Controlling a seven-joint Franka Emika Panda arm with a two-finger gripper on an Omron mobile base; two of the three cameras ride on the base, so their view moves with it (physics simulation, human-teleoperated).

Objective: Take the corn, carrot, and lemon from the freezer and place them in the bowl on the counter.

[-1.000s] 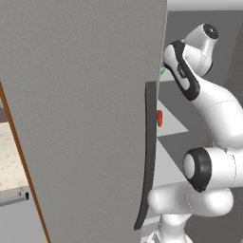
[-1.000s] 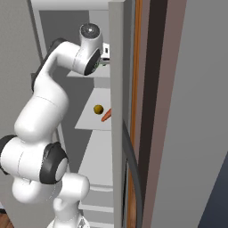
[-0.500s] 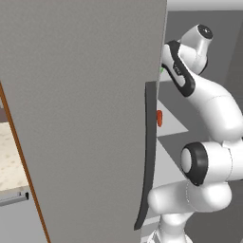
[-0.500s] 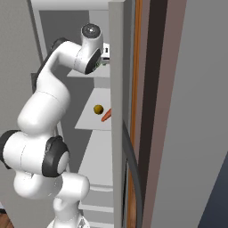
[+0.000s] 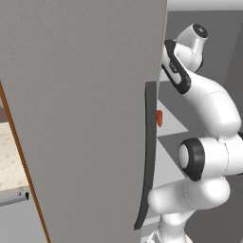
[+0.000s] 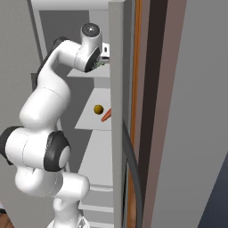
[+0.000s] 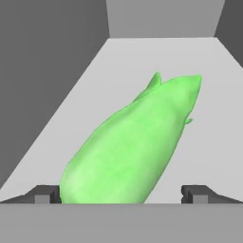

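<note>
the pincer (image 7: 121, 193) is spread wide and grips nothing; its two dark finger tips (image 7: 46, 193) stand well apart at either side of the hand view. the corn (image 7: 133, 147), a bright green lump with pointed husk tips, lies on a white shelf (image 7: 209, 118) of the freezer (image 5: 85, 118) straight ahead of the pincer, its blunt end between the tips and its leafy points aimed away toward the back wall. the blunt end sits just beside the left-hand tip in that view, while a clear gap of shelf shows between the corn and the other tip; whether the near tip touches it cannot be told.

in the right base view the arm reaches up into the open freezer with the hand tucked behind the edge of the grey door, and a sliver of green shows right at the hand. on a lower shelf (image 6: 91, 122), below the pincer, lie the lemon (image 6: 98, 109) and the carrot (image 6: 106, 116), just beside each other, the carrot nearer the door edge. in the left base view the carrot (image 5: 159, 117) peeks out past the dark door handle (image 5: 148, 156), below the hand, and a strip of beige tabletop (image 5: 10, 156) shows far off to the left of the door.
</note>
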